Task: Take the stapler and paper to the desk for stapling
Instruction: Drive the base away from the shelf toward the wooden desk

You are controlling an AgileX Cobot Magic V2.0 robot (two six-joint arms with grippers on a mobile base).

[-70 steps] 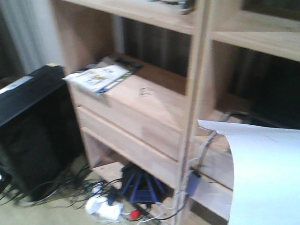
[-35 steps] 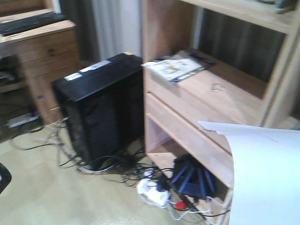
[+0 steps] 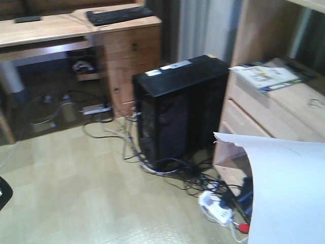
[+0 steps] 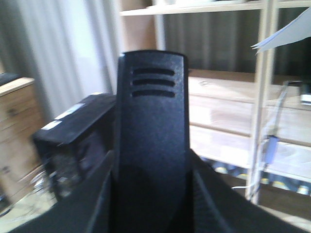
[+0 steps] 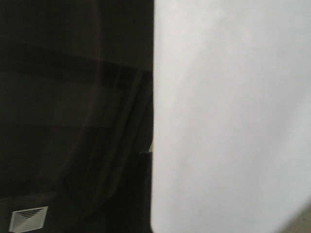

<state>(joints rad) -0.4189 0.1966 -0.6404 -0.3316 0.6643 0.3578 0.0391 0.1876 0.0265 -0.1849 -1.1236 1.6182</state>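
Stapler (image 4: 151, 141): fills the middle of the left wrist view. It is a matte black upright body with a rounded top edge and three short horizontal slots near the top. Only this black face shows.
Left pincer (image 4: 151, 199): its dark fingers (image 4: 104, 204) rise on either side of the stapler's lower part at the bottom of the frame. It is clenched on the stapler, which is carried in the air.
Paper (image 3: 287, 193): a plain white sheet in the lower right of the front view. It is held up off the floor (image 3: 76, 193). The top edge bows over and its left corner points toward frame centre. A faint short line lies near the top edge.
Paper, other views: it covers the right half of the right wrist view as a blank white surface (image 5: 228, 116). A corner also shows in the upper right of the left wrist view (image 4: 286, 36).
Right pincer: it is closed on the paper, which it holds up.
Desk (image 3: 45, 30): light wood in the upper left of the front view, well apart from both items. A black keyboard (image 3: 119, 14) lies on it.
Centre: a black tower (image 3: 177, 107) stands on the floor with cables (image 3: 193, 178) at its base.
Right: a wooden shelf (image 3: 274, 107) carries a booklet (image 3: 266, 75).
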